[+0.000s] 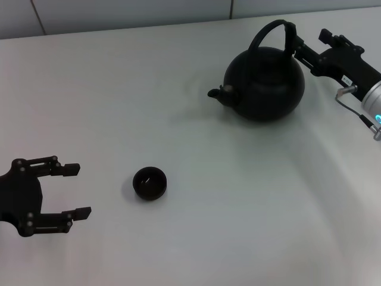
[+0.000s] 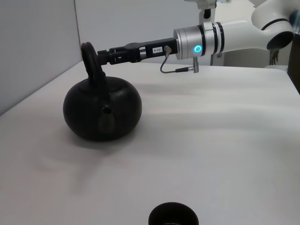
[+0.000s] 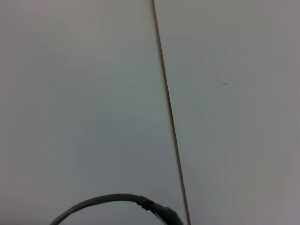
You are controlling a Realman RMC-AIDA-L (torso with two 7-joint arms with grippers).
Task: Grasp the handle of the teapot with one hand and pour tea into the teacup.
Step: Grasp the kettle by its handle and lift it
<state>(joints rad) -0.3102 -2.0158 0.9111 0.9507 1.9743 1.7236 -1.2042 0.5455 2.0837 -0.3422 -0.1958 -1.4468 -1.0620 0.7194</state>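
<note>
The large round black teapot [image 1: 265,83] stands on the white table at the far right, its spout [image 1: 215,93] pointing left. Its arched handle [image 1: 268,30] rises over the lid. My right gripper [image 1: 296,47] reaches in from the right and is open around the handle's thick right side; the left wrist view shows it there too [image 2: 101,57], with the teapot [image 2: 101,115] resting on the table. The tiny black teacup [image 1: 149,183] sits well to the left and nearer to me, and also shows in the left wrist view [image 2: 173,215]. My left gripper [image 1: 80,190] is open and empty, left of the cup.
The table's far edge [image 1: 119,27] meets a grey panelled wall. A loose cable [image 1: 348,95] hangs from the right wrist. The right wrist view shows only the wall seam [image 3: 168,117] and a thin dark arc [image 3: 108,199].
</note>
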